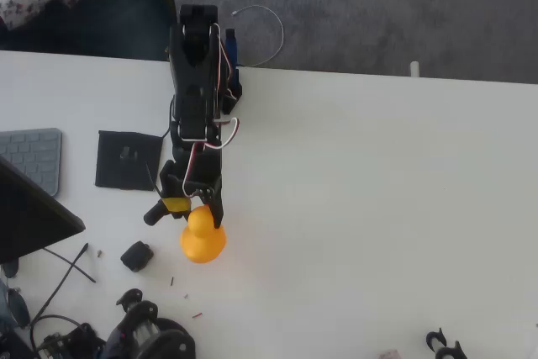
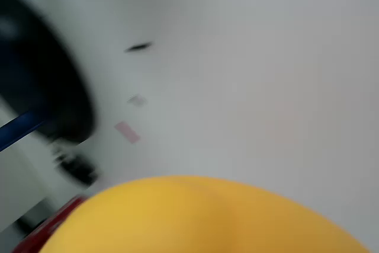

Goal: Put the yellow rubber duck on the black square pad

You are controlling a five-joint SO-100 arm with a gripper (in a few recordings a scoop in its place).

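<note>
In the overhead view the yellow rubber duck [image 1: 203, 239] is held above the white table, right of the black square pad [image 1: 128, 160] and nearer the front edge. The black arm reaches down from the far edge. Its gripper [image 1: 187, 215] is closed on the duck's head. The pad lies flat and bare to the gripper's upper left. The wrist view is blurred, with the duck's yellow back [image 2: 201, 217] across the bottom.
A grey keyboard [image 1: 34, 157] and a dark slanted panel [image 1: 34, 216] sit at the left edge. A small black lump [image 1: 135, 256] lies left of the duck. Cables and dark gear [image 1: 126, 334] crowd the front left corner. Black clips [image 1: 445, 344] lie at the front right.
</note>
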